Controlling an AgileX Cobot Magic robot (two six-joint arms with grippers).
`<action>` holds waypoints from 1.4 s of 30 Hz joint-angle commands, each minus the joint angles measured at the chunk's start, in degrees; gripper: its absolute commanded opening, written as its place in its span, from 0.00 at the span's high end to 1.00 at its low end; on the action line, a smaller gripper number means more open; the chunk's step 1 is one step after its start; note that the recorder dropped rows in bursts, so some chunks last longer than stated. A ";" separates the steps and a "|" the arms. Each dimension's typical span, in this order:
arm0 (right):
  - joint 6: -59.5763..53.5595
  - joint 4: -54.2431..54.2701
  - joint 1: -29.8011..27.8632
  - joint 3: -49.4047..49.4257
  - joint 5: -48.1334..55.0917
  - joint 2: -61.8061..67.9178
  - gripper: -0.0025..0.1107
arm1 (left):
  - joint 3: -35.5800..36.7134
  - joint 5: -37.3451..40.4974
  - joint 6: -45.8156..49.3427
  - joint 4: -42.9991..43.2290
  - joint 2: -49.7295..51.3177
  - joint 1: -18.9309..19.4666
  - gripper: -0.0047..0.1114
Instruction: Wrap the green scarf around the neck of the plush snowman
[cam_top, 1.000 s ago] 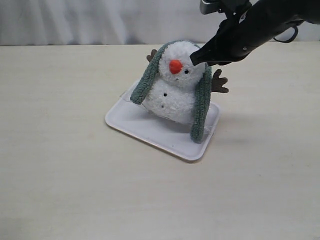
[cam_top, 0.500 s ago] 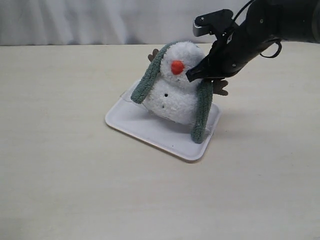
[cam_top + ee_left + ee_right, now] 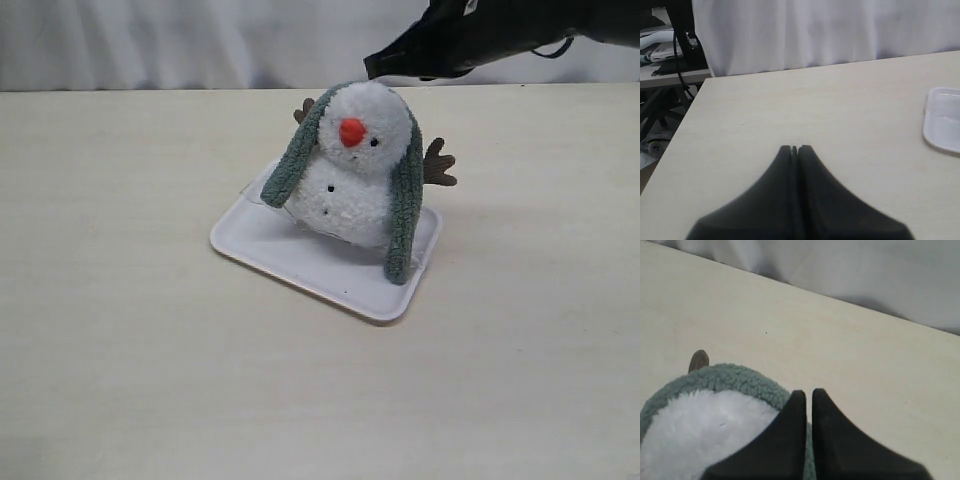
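1. Scarf (image 3: 405, 200) lies draped over the back of the snowman's (image 3: 350, 195) head, not at the neck (image 3: 345, 160); both ends hang loose down the sides, the longer one reaching the tray (image 3: 300, 262).
2. Snowman sits on the tray, leaning slightly, face forward.
3. Tray rests flat on the table (image 3: 120, 350).
4. Right gripper (image 3: 372, 66) hovers above and behind the head, clear of it; fingers nearly together, apparently pinching nothing.
5. Left gripper (image 3: 794, 148) is over bare table, well apart from the tray; fingers pressed together, empty.
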 commanded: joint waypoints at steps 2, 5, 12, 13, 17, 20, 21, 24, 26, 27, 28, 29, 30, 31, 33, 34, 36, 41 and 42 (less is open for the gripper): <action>0.31 -0.01 -0.20 0.01 0.22 5.14 0.94 | 0.11 -0.68 0.00 0.14 -0.15 0.21 0.96; 0.31 -0.01 -0.20 0.01 0.46 7.08 0.94 | 0.11 -0.68 0.00 0.14 -0.15 0.21 0.96; 0.20 -0.01 -0.20 -0.26 1.93 8.20 0.94 | 0.11 -0.68 0.00 0.14 -0.15 0.21 0.96; 0.20 -0.01 -0.20 -0.81 2.75 8.20 0.94 | 0.11 -0.68 0.00 0.14 -0.15 0.21 0.96; 0.20 0.66 -0.20 -3.63 7.07 8.20 0.94 | 0.11 -0.68 0.00 0.14 -0.15 0.21 0.96; 0.20 0.63 -0.20 -6.76 12.55 8.07 0.94 | 0.11 -0.68 0.00 0.14 -0.15 0.21 0.96; -0.30 0.63 -0.20 -7.53 13.92 7.76 0.94 | 0.11 -0.68 0.00 0.14 -0.15 0.21 0.96; -0.90 0.63 -0.20 -8.09 14.78 5.07 0.94 | 0.11 -0.68 0.00 0.14 -0.15 0.21 0.96; -2.49 0.63 -0.20 -8.09 15.31 2.72 0.94 | 0.11 -0.68 0.00 0.14 -0.15 0.21 0.96; -3.37 0.63 -0.20 -8.09 15.80 1.32 0.94 | 0.11 -0.68 0.00 0.14 -0.15 0.21 0.96; -3.75 0.63 -0.20 -8.09 16.37 0.18 0.94 | 0.11 -0.68 0.00 0.14 -0.15 0.21 0.96; -4.32 0.63 -0.20 -8.09 17.10 -1.18 0.93 | 0.11 -0.68 0.00 0.14 -0.15 0.21 0.96; -4.82 0.80 -0.20 -8.09 17.93 -2.47 0.91 | 0.11 -0.68 0.00 0.14 -0.15 0.21 0.96; -5.77 2.12 -0.20 -8.09 18.62 -3.53 0.89 | 0.11 -0.68 0.00 0.14 -0.15 0.21 0.96; -10.03 7.41 -0.20 -8.09 20.42 -5.00 0.81 | 0.11 -0.68 0.00 0.14 -0.15 0.21 0.96; -12.24 10.21 -0.20 -8.09 21.45 -5.11 0.77 | 0.11 -0.68 0.00 0.14 -0.15 0.21 0.96; -17.97 17.91 -0.20 -8.09 24.59 -4.79 0.68 | 0.11 -0.68 0.00 0.14 -0.15 0.21 0.96; -19.02 23.76 -0.20 -8.09 27.42 -1.72 0.58 | 0.11 -0.68 0.00 0.14 -0.15 0.21 0.96; -18.52 23.76 -0.20 -8.09 26.98 -1.06 0.60 | 0.11 -0.68 0.00 0.14 -0.15 0.21 0.96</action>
